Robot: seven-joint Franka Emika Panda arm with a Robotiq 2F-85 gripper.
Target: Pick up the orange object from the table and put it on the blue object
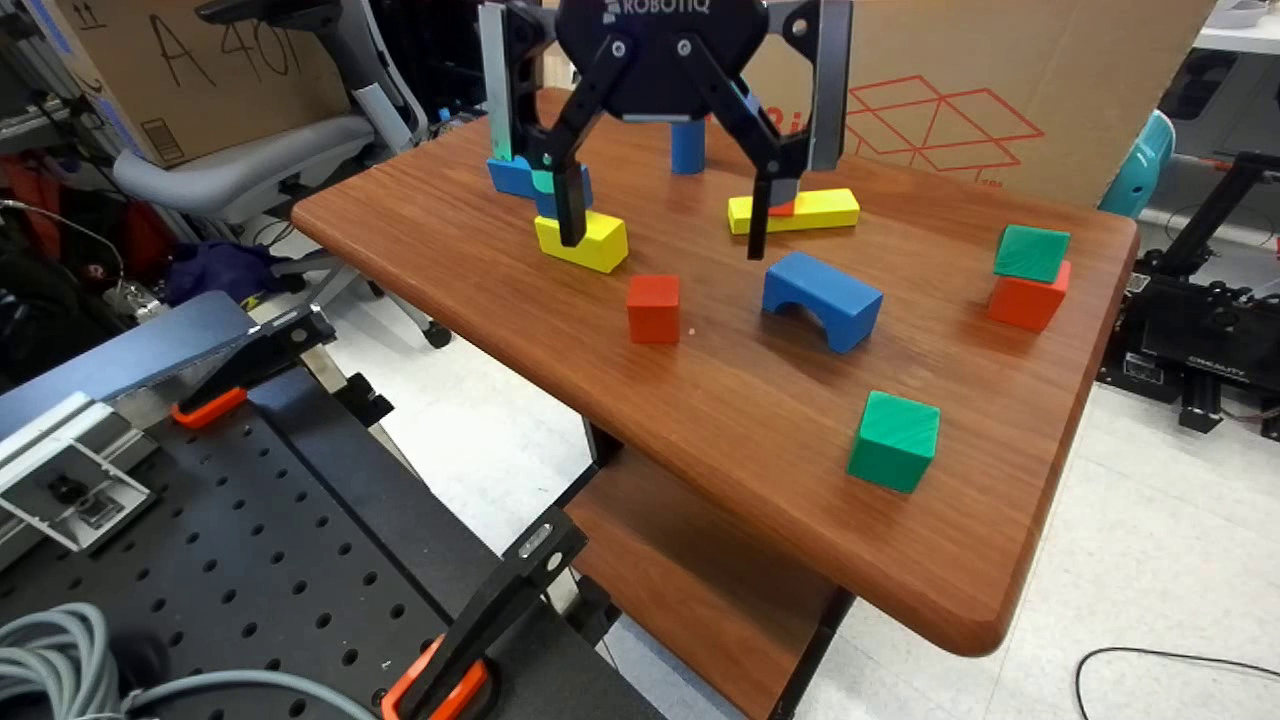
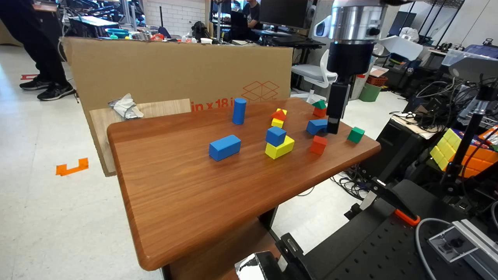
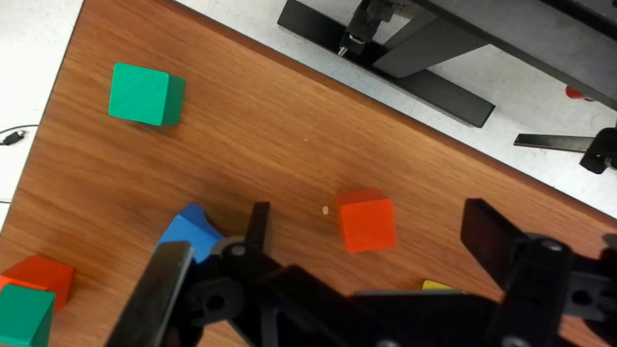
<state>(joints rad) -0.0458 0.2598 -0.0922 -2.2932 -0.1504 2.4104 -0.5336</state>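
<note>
The orange object, a small orange-red cube, sits alone on the table in both exterior views (image 1: 653,310) (image 2: 318,144) and in the wrist view (image 3: 368,225). The gripper (image 1: 664,245) is open and empty above the table. In the wrist view the cube shows between the two spread fingers (image 3: 368,209), apart from both. In an exterior view the gripper (image 2: 333,128) is seen side-on. The blue object, a tall upright blue block that looks rounded, stands at the table's back edge (image 2: 239,111). It is partly hidden behind the gripper in an exterior view (image 1: 687,150).
A blue arch (image 1: 825,298) and a green cube (image 1: 895,440) lie near the cube. A green triangular block sits on a red block (image 1: 1030,297). A small blue block (image 2: 276,136) rests on a yellow block (image 2: 281,147). A flat blue block (image 2: 225,147) and a yellow bar (image 1: 825,210) lie farther off.
</note>
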